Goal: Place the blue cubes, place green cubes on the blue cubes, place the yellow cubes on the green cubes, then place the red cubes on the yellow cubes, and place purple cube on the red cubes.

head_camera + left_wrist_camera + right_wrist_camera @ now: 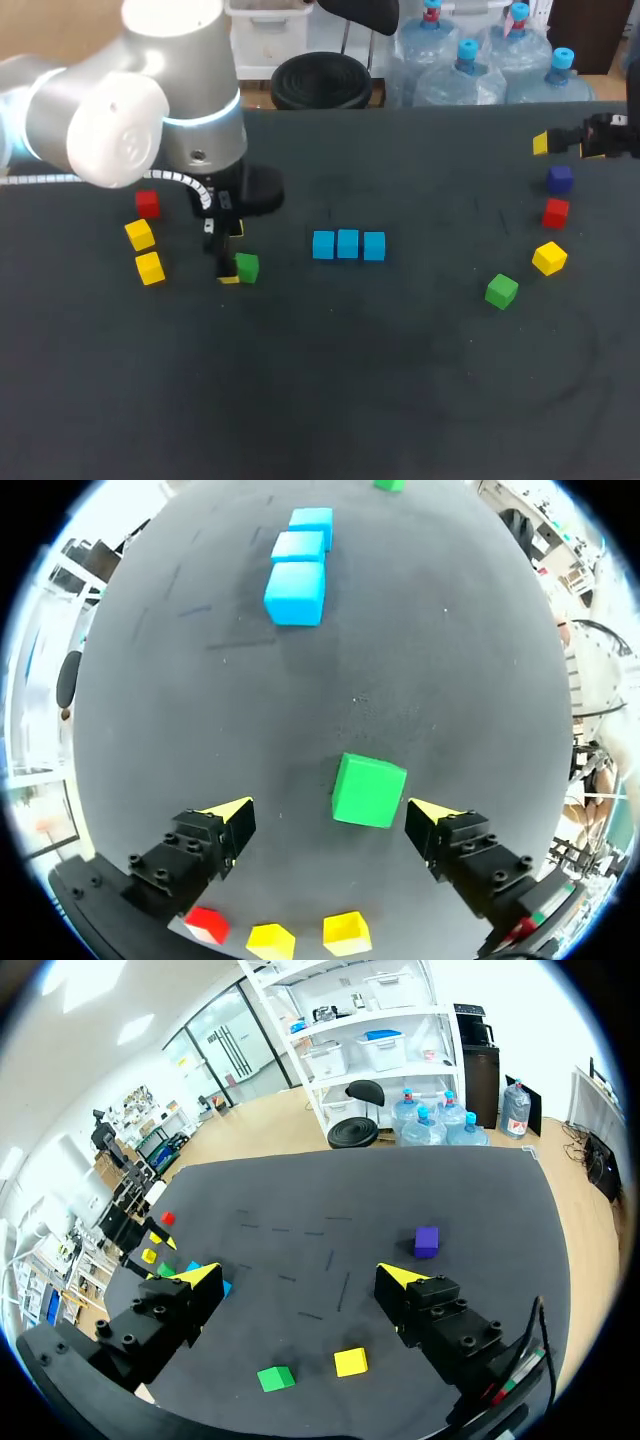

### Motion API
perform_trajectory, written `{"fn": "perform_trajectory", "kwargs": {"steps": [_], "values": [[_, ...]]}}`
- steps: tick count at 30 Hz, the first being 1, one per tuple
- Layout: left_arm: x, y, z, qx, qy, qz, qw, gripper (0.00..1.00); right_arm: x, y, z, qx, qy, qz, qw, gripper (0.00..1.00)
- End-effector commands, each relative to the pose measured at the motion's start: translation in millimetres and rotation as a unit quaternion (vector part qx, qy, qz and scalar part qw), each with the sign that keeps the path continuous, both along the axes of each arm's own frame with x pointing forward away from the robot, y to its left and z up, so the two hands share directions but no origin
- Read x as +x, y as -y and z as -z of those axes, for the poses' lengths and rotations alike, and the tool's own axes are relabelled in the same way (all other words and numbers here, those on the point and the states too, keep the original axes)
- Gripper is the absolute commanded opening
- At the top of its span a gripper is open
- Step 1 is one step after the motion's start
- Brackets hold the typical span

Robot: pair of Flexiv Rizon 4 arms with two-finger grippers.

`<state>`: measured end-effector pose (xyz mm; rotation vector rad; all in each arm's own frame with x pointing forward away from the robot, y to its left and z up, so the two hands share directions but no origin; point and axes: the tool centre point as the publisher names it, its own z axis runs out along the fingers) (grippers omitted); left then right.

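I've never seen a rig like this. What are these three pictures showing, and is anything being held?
This is a two-armed robot at a dark table. The wide picture looks down from above and behind it; the two round ones come from cameras on its wrists, looking along each arm's two-fingered pincer. Three blue cubes sit in a row mid-table. The left pincer is open, with a green cube between its yellow tips, not gripped; a red cube and two yellow cubes lie beside it. The right pincer is open and empty above the table's right side, where a purple cube, second red cube, third yellow cube and second green cube lie.
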<state>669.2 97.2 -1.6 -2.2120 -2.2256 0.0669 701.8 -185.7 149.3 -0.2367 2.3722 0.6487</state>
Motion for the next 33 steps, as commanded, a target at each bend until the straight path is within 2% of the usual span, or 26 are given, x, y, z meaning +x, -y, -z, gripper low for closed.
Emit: {"fn": "perform_trajectory", "kwargs": {"steps": [1,7,13,15,16,17,19,21,25,28,29,30,31,32,33], "values": [[2.1,6.3,-5.0,-0.001,-0.005,0.007,1.0,1.0,-0.6,0.1,-0.4,-0.001,0.0,0.001,1.0,1.0],[-4.3,12.4,-4.3,-0.006,-0.009,0.019,1.0,1.0,-0.6,0.1,-0.4,-0.001,0.0,0.001,1.0,1.0],[-9.0,14.8,4.4,0.003,-0.013,0.033,0.999,1.0,-0.6,0.1,-0.4,-0.001,0.0,0.001,1.0,1.0],[-7.8,14.5,6.1,0.004,-0.014,0.033,0.999,0.84,-0.6,0.1,-0.4,-0.001,0.0,0.001,1.0,1.0],[-7.6,14.3,6.3,0.006,-0.014,0.034,0.999,0.82,-0.6,0.1,-0.4,-0.001,0.0,0.001,1.0,1.0],[-7.5,14.2,6.5,0.006,-0.014,0.034,0.999,0.72,-0.6,0.1,-0.4,-0.001,0.0,0.001,1.0,1.0],[-6.7,13.4,6.5,0.009,-0.013,0.032,0.999,0.45,-0.6,0.1,-0.4,-0.001,0.0,0.001,1.0,1.0],[-6.1,12.7,6.4,0.011,-0.012,0.031,0.999,0.3,-0.6,0.1,-0.4,-0.001,0.0,0.001,1.0,1.0],[-6.0,11.5,5.3,0.012,-0.012,0.03,0.999,0.39,-0.6,0.1,-0.4,-0.001,0.0,0.001,1.0,1.0],[-6.6,11.0,6.3,0.013,-0.014,0.032,0.999,0.4,-0.6,0.1,-0.4,-0.001,0.0,0.001,1.0,1.0],[-7.0,11.0,7.1,0.015,-0.015,0.034,0.999,0.48,-0.6,0.1,-0.4,-0.001,0.0,0.001,1.0,1.0],[-7.0,11.0,7.4,0.015,-0.016,0.035,0.999,0.75,-0.6,0.1,-0.4,-0.001,0.0,0.001,1.0,1.0],[-7.1,10.9,7.8,0.015,-0.016,0.035,0.999,0.82,-0.6,0.1,-0.4,-0.001,0.0,0.001,1.0,1.0],[-7.0,10.8,8.6,0.015,-0.017,0.035,0.999,0.78,-0.6,0.1,-0.4,-0.001,0.0,0.001,1.0,1.0],[-6.6,10.6,9.4,0.015,-0.017,0.035,0.999,0.45,-0.6,0.1,-0.4,-0.001,0.0,0.001,1.0,1.0]]}}
